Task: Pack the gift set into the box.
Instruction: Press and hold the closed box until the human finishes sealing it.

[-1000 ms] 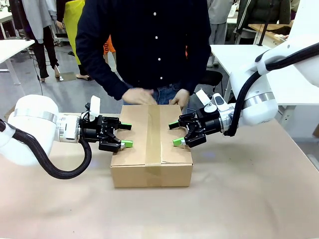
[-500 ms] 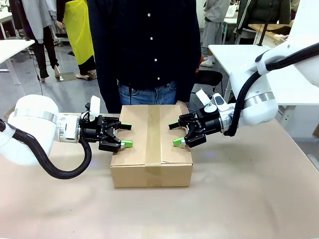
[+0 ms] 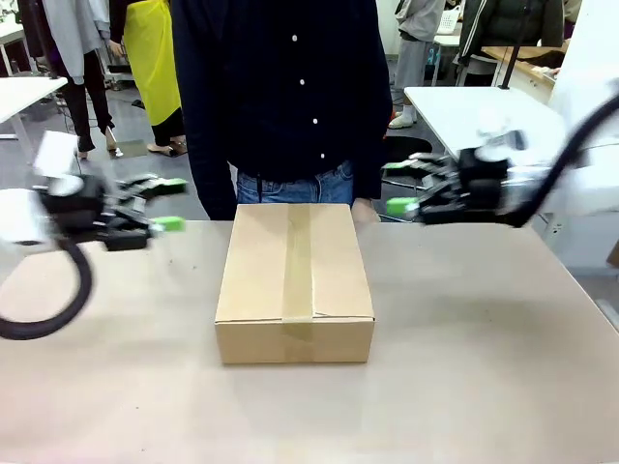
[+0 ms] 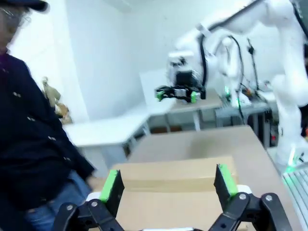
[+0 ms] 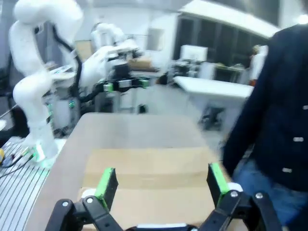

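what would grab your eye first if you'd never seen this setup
The taped-shut brown box sits alone mid-table. On either side of it hang the left gripper and the right gripper, both open and empty. A person in a dark shirt stands at the far edge.

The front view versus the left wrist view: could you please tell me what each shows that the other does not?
Front view alone: the bright yellow cloth in the background. Left wrist view alone: the white base of the right arm. Both: the box, the person in the dark buttoned shirt, and both open hands, left and right.
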Controlling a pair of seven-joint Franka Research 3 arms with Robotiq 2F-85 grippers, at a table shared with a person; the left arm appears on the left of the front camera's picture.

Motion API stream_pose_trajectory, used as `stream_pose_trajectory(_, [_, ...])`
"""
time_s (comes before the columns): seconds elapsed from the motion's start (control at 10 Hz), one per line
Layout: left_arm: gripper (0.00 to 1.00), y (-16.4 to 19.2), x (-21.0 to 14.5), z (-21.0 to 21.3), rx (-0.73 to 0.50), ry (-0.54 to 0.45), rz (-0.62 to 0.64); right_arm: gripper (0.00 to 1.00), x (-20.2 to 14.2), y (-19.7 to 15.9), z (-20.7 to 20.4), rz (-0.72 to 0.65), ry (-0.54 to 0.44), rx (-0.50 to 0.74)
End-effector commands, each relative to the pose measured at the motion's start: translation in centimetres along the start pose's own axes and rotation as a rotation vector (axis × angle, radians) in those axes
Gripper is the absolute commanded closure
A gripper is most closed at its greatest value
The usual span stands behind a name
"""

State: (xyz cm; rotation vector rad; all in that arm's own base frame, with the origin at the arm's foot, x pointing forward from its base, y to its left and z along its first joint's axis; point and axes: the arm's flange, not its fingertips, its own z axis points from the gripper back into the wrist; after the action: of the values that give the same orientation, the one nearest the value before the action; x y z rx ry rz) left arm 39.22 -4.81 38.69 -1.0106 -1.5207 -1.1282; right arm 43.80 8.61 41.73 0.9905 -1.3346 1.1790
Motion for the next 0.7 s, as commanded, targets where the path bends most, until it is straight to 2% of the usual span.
stream_pose_trajectory(0.0, [0.00, -1.1, -1.1, 8.8, 0.158, -0.072, 0.011, 0.00, -2.2, 3.8, 7.6, 0.046, -0.067, -0.245])
stream_pose_trajectory(0.1, [0.00, -1.6, -2.4, 12.9, 0.251, -0.141, -0.008, 0.00, -4.0, 5.3, 10.9, 0.029, -0.117, -0.342])
stream_pose_trajectory(0.2, [0.00, -1.5, -4.1, 14.9, 0.314, -0.172, 0.022, 0.00, -6.8, 5.8, 12.8, -0.065, -0.070, -0.499])
stream_pose_trajectory(0.3, [0.00, -0.5, -5.6, 14.1, 0.308, -0.138, 0.093, 0.00, -8.5, 5.0, 12.4, -0.125, -0.017, -0.559])
stream_pose_trajectory(0.4, [0.00, 0.5, -1.5, 14.8, 0.284, -0.120, 0.023, 0.00, -3.6, 3.8, 13.0, -0.046, -0.064, -0.373])
stream_pose_trajectory(0.6, [0.00, 0.5, -1.5, 14.8, 0.284, -0.120, 0.023, 0.00, -3.6, 3.8, 13.0, -0.046, -0.064, -0.373])
